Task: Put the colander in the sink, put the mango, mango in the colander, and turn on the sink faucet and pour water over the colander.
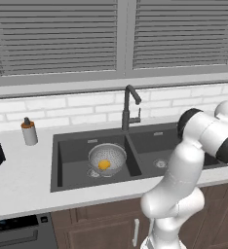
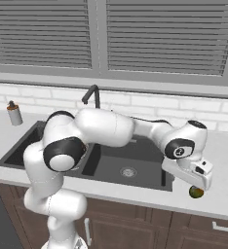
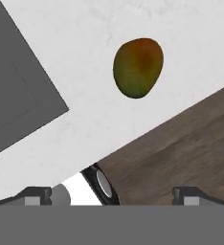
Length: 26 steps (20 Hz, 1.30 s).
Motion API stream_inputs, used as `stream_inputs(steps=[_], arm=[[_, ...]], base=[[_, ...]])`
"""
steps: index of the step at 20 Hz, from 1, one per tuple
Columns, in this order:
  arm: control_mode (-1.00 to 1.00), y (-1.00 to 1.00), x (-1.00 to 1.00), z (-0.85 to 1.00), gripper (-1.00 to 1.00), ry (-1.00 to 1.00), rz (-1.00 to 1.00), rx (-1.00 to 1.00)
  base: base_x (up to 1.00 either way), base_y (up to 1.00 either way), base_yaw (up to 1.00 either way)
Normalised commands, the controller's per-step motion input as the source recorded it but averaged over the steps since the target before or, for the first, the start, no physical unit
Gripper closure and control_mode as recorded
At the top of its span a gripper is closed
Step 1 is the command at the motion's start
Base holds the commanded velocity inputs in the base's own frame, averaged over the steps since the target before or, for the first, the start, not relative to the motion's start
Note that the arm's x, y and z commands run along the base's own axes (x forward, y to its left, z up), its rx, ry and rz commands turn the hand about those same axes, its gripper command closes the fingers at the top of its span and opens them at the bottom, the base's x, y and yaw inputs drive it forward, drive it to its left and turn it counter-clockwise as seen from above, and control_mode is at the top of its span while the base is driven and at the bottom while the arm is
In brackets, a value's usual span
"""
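- In the left base view the colander [image 1: 107, 158] sits in the left basin of the sink [image 1: 69, 146], at mid-frame; its far rim is visible, and the fine holes show as a dotted pattern.
- The yellow-orange mango [image 1: 104, 165] lies inside the colander; only its top shows above the bowl's wall.
- The sink faucet [image 1: 130, 109] stands upright behind the divider between the two basins, its hooked spout pointing toward the right side of the frame; in the right base view only its top clears the arm.
- The greenish mango [image 3: 138, 68] lies on the white table [image 3: 133, 19] in the upper middle of the hand view, apart from the sink corner at the left edge and near the table's front edge.
- In the right base view that mango is a small dark spot at lower right, half hidden behind the hand.
- The tool [image 3: 111, 196] hangs over the table's front edge with its fingers spread wide and nothing between them; just the fingertips [image 3: 185, 197] peek in at the bottom of the hand view, the rest cut off.
- A small grey bottle [image 1: 29, 131] with a brown top stands on the table at the left of the left base view, well apart from the sink.
- A dark object at the far left edge is cut off and cannot be identified.
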Motion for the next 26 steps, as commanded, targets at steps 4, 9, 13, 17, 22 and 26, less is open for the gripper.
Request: stream_inputs(steps=[4, 9, 13, 17, 22, 26], arm=[[-1.0, -0.56, 0.0, -0.19, -1.0, 0.03, -0.1, 0.01], [-1.0, -0.53, 0.0, -0.24, -1.0, 0.0, -0.09, 0.04], [-1.0, -0.17, 0.25, -0.16, -1.0, 0.0, -0.01, 0.02], [-1.0, -0.02, 0.56, -0.1, -1.0, 0.0, 0.0, 0.0], [-1.0, 0.0, 0.41, -0.09, -1.0, 0.0, 0.0, 0.0], [-1.0, 0.0, 0.1, -0.49, -1.0, 0.0, 0.0, 0.0]], base=[[0.0, 0.0, 0.0], [0.0, 0.0, 0.0], [0.0, 0.0, 0.0], [0.0, 0.0, 0.0], [0.0, 0.0, 0.0], [0.0, 0.0, 0.0]])
